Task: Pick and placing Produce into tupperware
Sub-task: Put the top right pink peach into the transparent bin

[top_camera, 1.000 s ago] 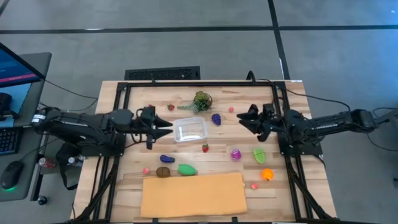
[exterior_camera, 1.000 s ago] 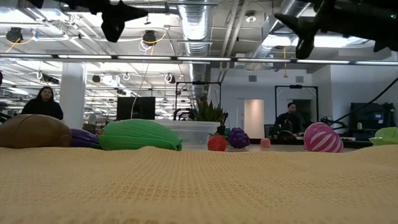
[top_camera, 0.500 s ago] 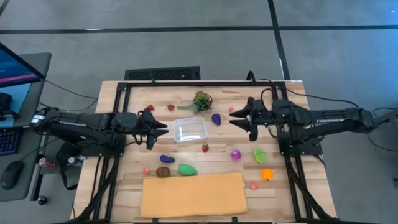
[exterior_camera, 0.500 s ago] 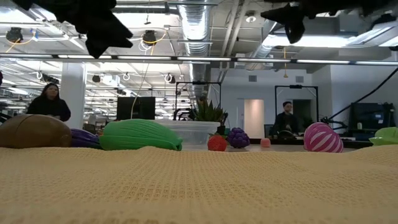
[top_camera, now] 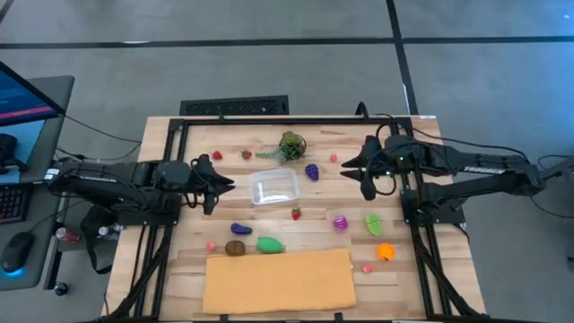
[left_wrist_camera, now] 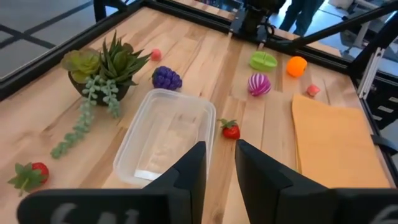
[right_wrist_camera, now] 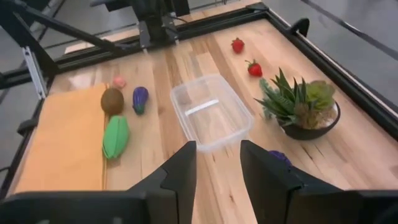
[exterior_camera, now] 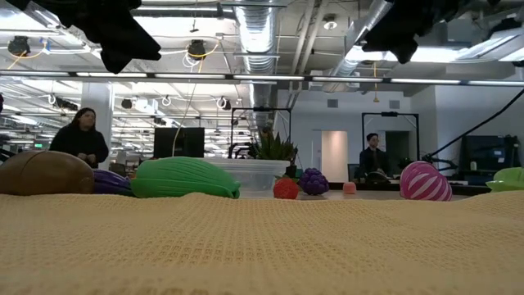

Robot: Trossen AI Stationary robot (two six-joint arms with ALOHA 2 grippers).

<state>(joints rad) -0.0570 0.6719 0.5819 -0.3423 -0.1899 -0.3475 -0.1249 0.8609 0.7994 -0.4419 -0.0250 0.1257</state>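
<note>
Clear tupperware (top_camera: 274, 187) empty; three strawberries (top_camera: 295, 213); left claw (top_camera: 229, 184), right claw (top_camera: 343, 167) narrow.

You have little to read here. The only lettering is a pale brand word along the right arm (top_camera: 480, 169) in the high view; it looks like "TROSSEN", though the letters are too small for you to be sure of each one. The screen (top_camera: 22, 94) at the far left edge of that view glows blue and pink, but nothing on it can be read. The low view and both wrist views show you no label, number or sign that can be made out.
</note>
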